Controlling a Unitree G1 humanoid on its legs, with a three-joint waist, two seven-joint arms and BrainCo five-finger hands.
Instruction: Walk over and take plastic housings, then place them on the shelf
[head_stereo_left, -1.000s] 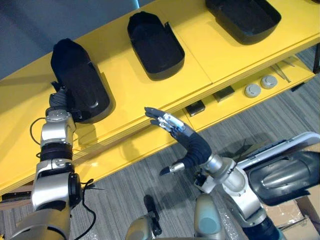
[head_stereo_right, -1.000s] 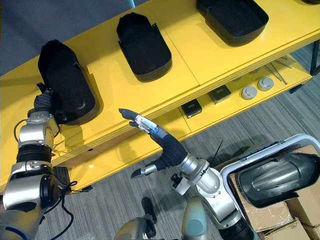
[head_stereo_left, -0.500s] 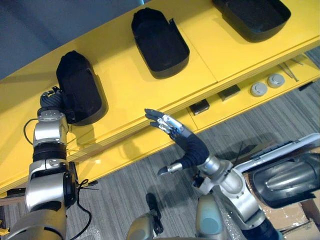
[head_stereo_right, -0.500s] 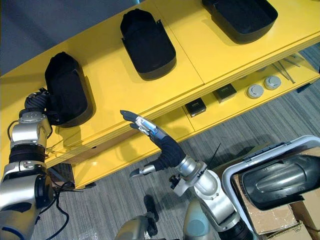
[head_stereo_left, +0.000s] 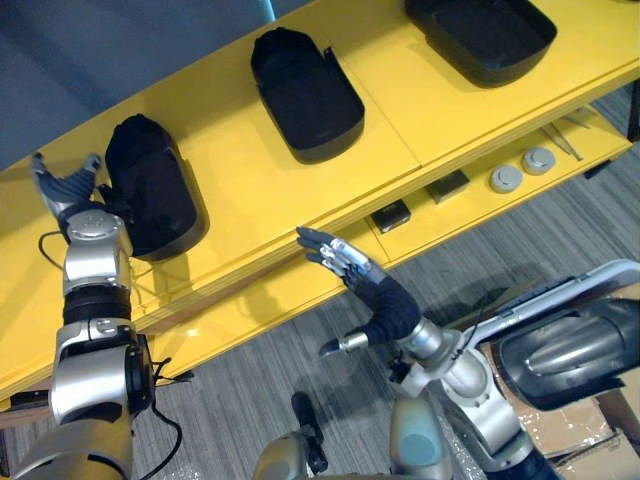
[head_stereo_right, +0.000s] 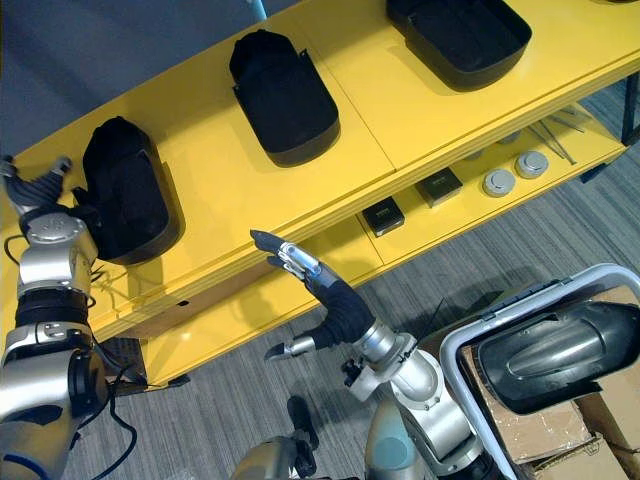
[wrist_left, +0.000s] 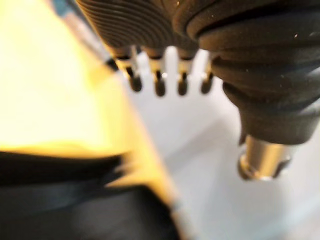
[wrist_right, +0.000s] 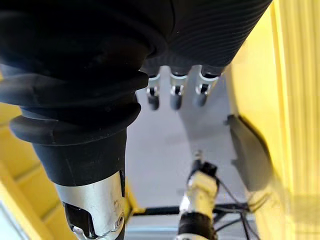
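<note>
Three black plastic housings lie on the yellow shelf: one at the left, one in the middle, one at the back right. My left hand is open, fingers spread, just left of the leftmost housing and off it. In the left wrist view its fingers are straight, with that housing lying past them. Open and empty, my right hand hovers in front of the shelf's front edge, its straight fingers plain in the right wrist view.
The lower shelf level holds two small black boxes and two round silver discs. A grey bin with another dark housing stands at the lower right, over cardboard boxes. Grey carpet lies in front of the shelf.
My left hand has opened, let go of the leftmost housing and drawn back to its left. The housing stays on the shelf. The right hand has barely moved.
</note>
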